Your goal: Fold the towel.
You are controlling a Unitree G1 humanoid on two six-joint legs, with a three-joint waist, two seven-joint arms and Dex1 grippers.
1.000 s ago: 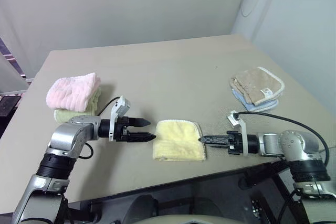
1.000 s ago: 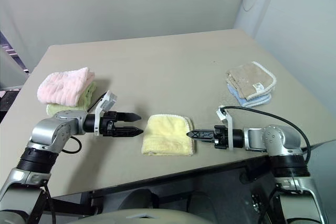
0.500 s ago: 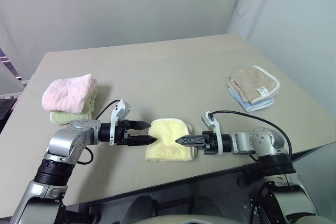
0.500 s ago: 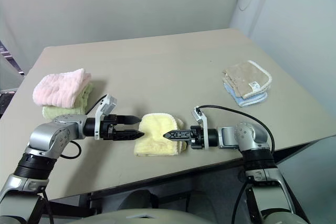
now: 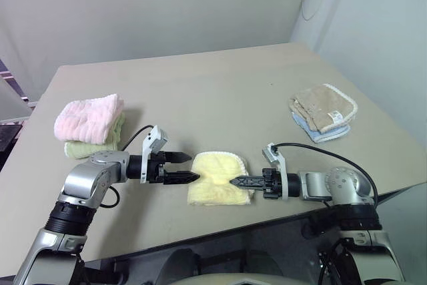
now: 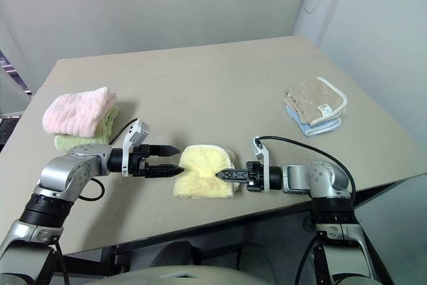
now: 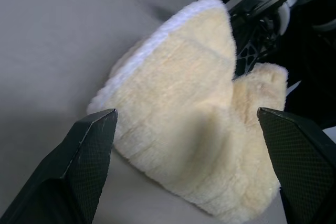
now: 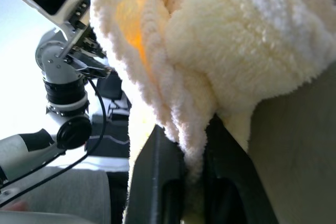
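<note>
Since a second ago: right gripper shifted inward from just off the towel's right edge onto that edge, fingers gone from apart to clamped on a bunched fold of it, as seen in the right wrist view. Towel now crumpled on that side, right edge lifted and pushed leftward, no longer lying flat and square. Left gripper unchanged, hovering just beside the towel's left edge, fingers spread wide apart with the towel between them ahead.

Towel near the front edge of the tabletop, roughly centred between the two arms, whitish trim running along its far edge.

Far left: pink towel stacked on a green one, close to the left arm's elbow, near the left rim. Far right: beige towel on a blue one, well apart from the right arm, near the right rim. Wide bare surface behind the towel, reaching to the back edge; little room in front before the near rim.
</note>
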